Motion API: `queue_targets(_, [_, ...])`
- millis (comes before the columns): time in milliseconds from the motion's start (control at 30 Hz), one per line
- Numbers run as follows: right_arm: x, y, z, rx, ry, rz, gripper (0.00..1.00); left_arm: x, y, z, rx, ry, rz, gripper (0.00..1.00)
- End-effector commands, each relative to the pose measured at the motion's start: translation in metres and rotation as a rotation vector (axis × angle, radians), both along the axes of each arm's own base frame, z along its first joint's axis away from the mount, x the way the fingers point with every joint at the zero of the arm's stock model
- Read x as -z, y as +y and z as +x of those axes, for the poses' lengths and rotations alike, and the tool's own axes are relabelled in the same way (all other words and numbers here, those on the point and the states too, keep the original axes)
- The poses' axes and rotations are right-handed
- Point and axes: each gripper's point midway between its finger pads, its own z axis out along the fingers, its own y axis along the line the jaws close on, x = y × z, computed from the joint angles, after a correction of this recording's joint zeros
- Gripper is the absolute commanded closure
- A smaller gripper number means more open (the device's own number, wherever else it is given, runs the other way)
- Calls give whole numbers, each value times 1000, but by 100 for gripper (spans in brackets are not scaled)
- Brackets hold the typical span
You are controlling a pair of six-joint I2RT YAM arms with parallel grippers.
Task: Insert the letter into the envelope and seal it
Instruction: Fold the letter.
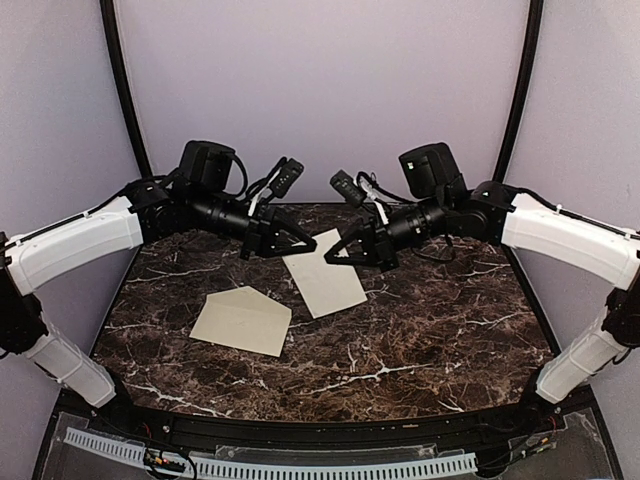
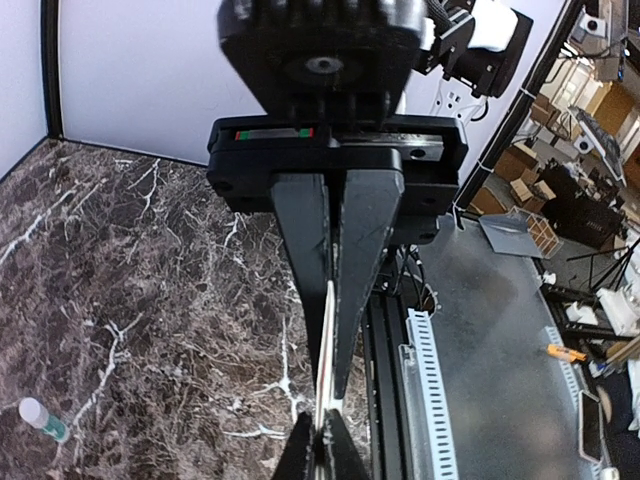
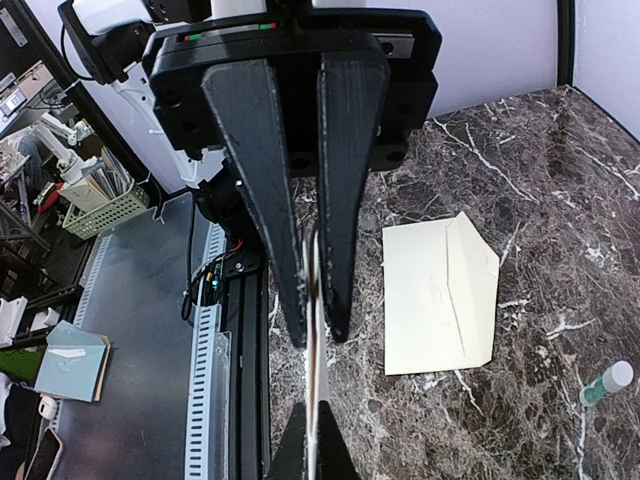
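The letter [image 1: 325, 285] is a beige sheet held up by its top edge over the middle of the marble table [image 1: 430, 330]. My left gripper [image 1: 305, 243] is shut on that edge from the left and my right gripper [image 1: 335, 252] from the right, tips almost meeting. In each wrist view the letter [image 2: 327, 340] [image 3: 314, 300] shows edge-on as a thin pale line pinched between the fingers of the left gripper [image 2: 330, 385] and the right gripper [image 3: 318, 338]. The cream envelope [image 1: 241, 320] [image 3: 440, 295] lies flat on the table, left of the letter, apart from both grippers.
A small clear bottle with a green band [image 2: 42, 418] [image 3: 607, 383] lies on the marble. A black rail and a white slotted strip [image 1: 300, 465] run along the near table edge. Lavender walls close in the back and sides.
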Motion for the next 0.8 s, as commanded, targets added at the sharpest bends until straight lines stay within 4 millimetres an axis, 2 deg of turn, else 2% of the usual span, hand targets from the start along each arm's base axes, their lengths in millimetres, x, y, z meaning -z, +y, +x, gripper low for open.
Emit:
queue_targets(0, [-16, 3, -1, -15, -38, 30, 100, -2, 0, -7, 37, 15, -6, 99])
queue_targets(200, [-17, 2, 0, -10, -47, 36, 100, -8, 1, -7, 28, -10, -25, 100])
queue_targets(233, [-18, 1, 1, -2, -53, 40, 97, -6, 2, -7, 25, -4, -27, 100])
queue_targets(367, [-27, -10, 13, 78, -93, 67, 49, -15, 4, -10, 20, -22, -65, 100])
queue_targets(433, [-37, -17, 16, 114, -92, 118, 39, -18, 5, -10, 15, -30, -73, 100])
queue_targets(533, [-55, -24, 15, 144, -113, 216, 36, -19, 6, -11, 12, -33, -76, 100])
queue_targets(600, [-64, -27, 14, 156, -124, 266, 38, -18, 6, -11, 16, -30, -76, 100])
queue_targets(767, [-69, -22, 14, 142, -115, 300, 44, -16, 5, -13, 29, -18, -75, 100])
